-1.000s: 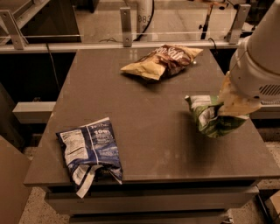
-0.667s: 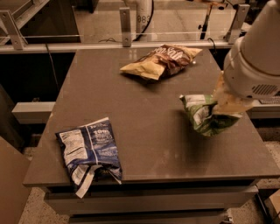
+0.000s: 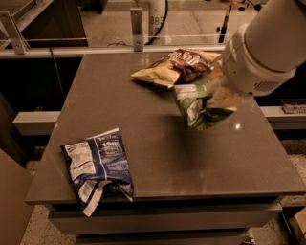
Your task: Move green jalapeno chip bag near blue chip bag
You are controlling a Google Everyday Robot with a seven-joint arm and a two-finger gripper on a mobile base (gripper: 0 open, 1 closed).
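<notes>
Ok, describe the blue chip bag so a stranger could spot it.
On the dark table, look to the front left corner, where the blue chip bag lies flat. The yellow and brown chip bag sits at the back and the end effector holds the green jalapeno chip bag over the right side; this one alone is dark blue with a white nutrition panel.

Place: a lab-like test space is suggested.
Evidence: a grey worktable (image 3: 158, 158), a metal rail post (image 3: 137, 26) and a floor cable (image 3: 166, 14) are seen.
Gripper (image 3: 215, 93): held over the table's right side, clamped on the green jalapeno chip bag (image 3: 193, 109).
</notes>
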